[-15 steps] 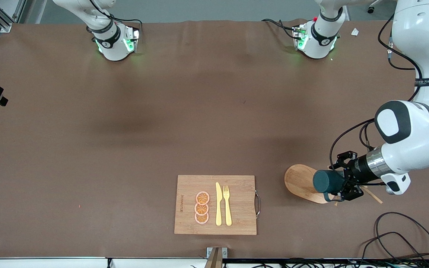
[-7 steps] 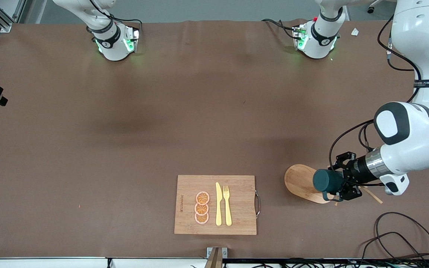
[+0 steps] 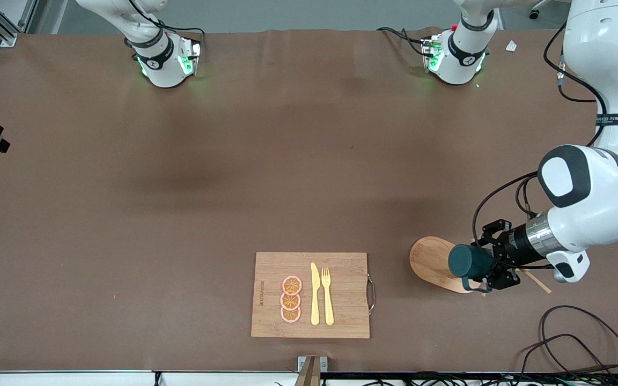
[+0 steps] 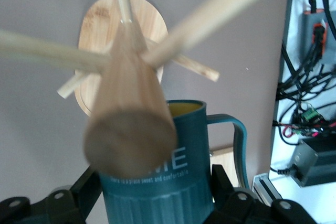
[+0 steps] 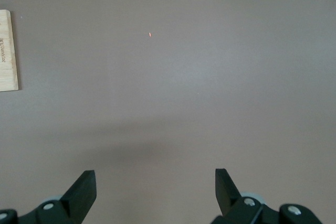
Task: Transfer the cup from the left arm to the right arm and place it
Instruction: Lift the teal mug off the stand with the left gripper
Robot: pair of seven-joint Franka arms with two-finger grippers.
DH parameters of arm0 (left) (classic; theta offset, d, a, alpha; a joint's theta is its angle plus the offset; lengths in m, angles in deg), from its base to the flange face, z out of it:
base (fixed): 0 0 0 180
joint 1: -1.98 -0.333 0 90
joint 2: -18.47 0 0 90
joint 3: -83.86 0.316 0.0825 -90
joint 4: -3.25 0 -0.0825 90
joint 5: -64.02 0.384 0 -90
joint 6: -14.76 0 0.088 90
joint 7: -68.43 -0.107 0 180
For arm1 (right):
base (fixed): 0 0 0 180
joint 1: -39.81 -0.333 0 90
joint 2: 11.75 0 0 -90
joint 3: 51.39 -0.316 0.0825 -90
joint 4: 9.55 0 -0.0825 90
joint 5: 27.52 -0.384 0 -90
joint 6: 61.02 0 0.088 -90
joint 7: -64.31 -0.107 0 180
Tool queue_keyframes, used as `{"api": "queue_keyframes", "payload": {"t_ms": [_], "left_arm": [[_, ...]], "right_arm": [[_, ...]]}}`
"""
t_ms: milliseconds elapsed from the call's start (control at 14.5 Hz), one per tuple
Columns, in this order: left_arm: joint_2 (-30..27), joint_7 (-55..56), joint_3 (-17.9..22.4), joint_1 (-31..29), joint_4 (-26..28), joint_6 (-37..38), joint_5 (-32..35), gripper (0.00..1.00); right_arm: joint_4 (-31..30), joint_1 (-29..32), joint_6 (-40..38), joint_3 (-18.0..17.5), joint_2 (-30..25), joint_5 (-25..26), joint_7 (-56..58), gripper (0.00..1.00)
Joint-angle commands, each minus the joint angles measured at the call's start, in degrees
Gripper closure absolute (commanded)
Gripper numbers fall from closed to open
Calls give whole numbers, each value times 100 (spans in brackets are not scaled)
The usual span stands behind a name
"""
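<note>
Brown table (image 3: 180,187), cables at its edge. Left claw (image 3: 488,265) clamps cup (image 3: 470,261), axis horizontal over stand base (image 3: 429,260). Right claw (image 5: 155,190) wide.

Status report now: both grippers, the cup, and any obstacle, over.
Left gripper shut on cup, over the wooden mug stand's base. Right gripper open, waiting above bare table. Stand pegs close to the cup.

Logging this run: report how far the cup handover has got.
Done: the left gripper is shut on the cup and holds it over the oval wooden stand. In hand: taking it away from the stand's pegs. Left: the handover and the placing; the right gripper is open, holds nothing and waits.
</note>
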State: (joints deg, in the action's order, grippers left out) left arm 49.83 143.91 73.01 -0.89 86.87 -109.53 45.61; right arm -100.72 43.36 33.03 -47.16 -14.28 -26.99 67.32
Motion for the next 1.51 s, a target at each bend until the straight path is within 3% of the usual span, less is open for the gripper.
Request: {"api": "queue_keyframes", "payload": {"t_ms": [0,275,550,1101,1445], "left_arm": [[-279,90,-118,15,14,88,-22,29],[-455,72,-304,102,-4,185,82,29],[-464,72,-383,593,-206,194,916,29],[159,63,-295,2061,-733,-148,3069,29],[905,90,-181,3036,-812,-613,4949,33]], "right_arm": [[-6,155,-1,-98,-46,-9,112,0],[-6,155,8,-98,-46,-9,112,0],[-6,155,-1,-98,-46,-9,112,0],[-6,163,-1,-98,-46,-9,112,0],[-6,163,-1,-98,-46,-9,112,0]]}}
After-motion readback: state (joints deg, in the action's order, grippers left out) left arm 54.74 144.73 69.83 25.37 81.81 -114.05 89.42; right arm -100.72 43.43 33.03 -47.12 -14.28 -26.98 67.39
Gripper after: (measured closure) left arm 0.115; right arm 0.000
